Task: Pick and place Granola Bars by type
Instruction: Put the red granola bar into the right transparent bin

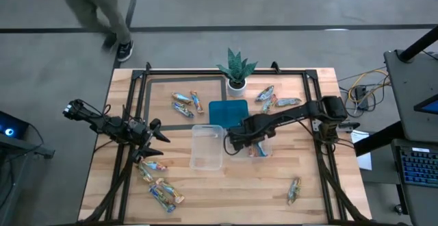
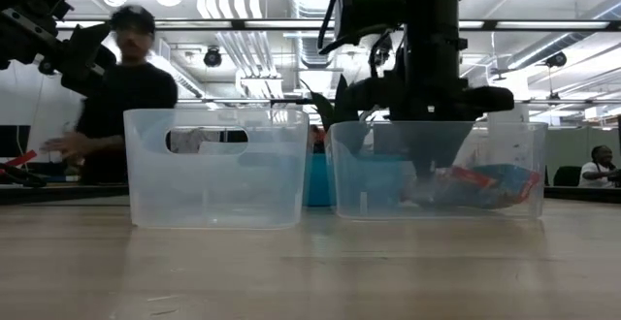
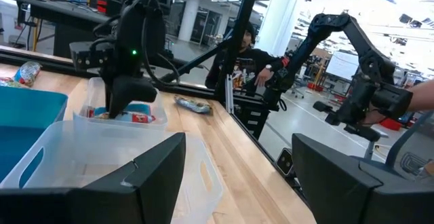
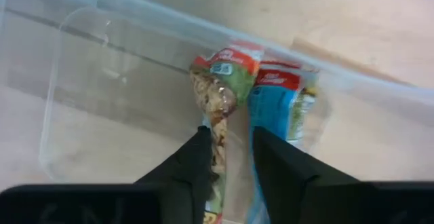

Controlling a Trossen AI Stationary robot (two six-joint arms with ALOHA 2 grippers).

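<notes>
While the right arm reaches in from the right edge of the high view toward the frame's centre, the right gripper (image 1: 236,141) sits down inside a clear tub (image 1: 265,154) just right of centre. Its fingers (image 4: 196,166) are opening around a granola bar (image 4: 218,88) with a green and red wrapper, and a blue-wrapped bar (image 4: 279,98) lies in the tub touching it. A second clear tub (image 1: 207,147) stands just left of the first, with a teal tray (image 1: 228,112) right above both and a small potted plant (image 1: 237,69) above that.

Loose bars lie in four spots: three left of the tray, a cluster (image 1: 271,98) at upper right near the plant, one bar (image 1: 294,190) at lower right, and a scattered group (image 1: 159,183) at lower left.

At centre left, the left gripper (image 1: 152,142) hangs above that lower-left group with its jaws spread apart and nothing between them.

Beyond the table's upper left corner stands a person (image 1: 96,7).
</notes>
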